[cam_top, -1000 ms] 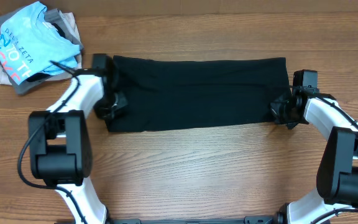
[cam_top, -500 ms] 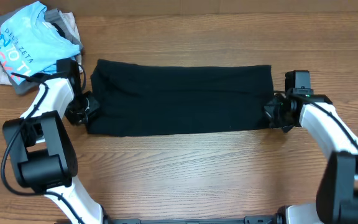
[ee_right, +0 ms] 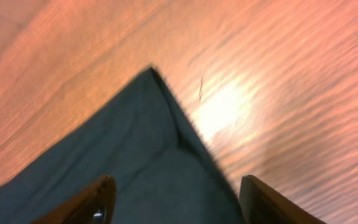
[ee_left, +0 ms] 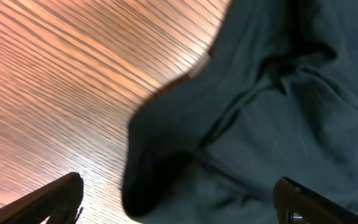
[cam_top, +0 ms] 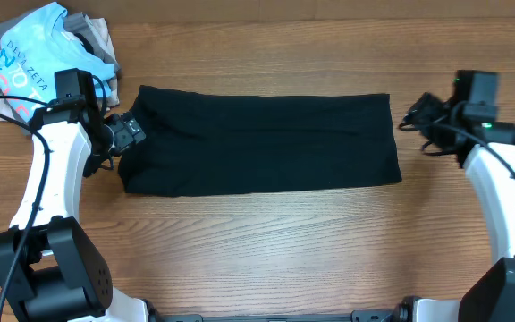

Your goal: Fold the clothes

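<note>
At the far left of my overhead view, up in the back corner of the counter point(cam_top: 266, 250), a light blue tee point(cam_top: 27, 55) with white and red lettering lies crumpled on top of some grey and beige garments point(cam_top: 92, 31). Just to the right of that heap my left arm reaches in, and the left fingers point(cam_top: 130, 134) sit at the middle of the black garment's left side, right at its edge. From above I cannot tell whether they touch the cloth. The left wrist camera settles how they stand: one fingertip point(ee_left: 51, 199) shows in the bottom left corner and the other in the bottom right, spread as wide as the view allows, with nothing pinched between them. Below them the garment's left end lies rumpled, with a few soft folds and a rounded lobe of cloth spilling onto the bare wood. The garment itself runs as one long, flat, dark band across the middle of the counter, its long edges roughly parallel to the front edge and its right end squared off. Past that right end, beside the upper right corner and a little apart from it, are the right fingers point(cam_top: 418, 118). In the right wrist camera they stand well apart, though not as wide as the left pair, holding nothing. A sharp corner of the black cloth lies flat on the wood beneath the gap between them.
</note>
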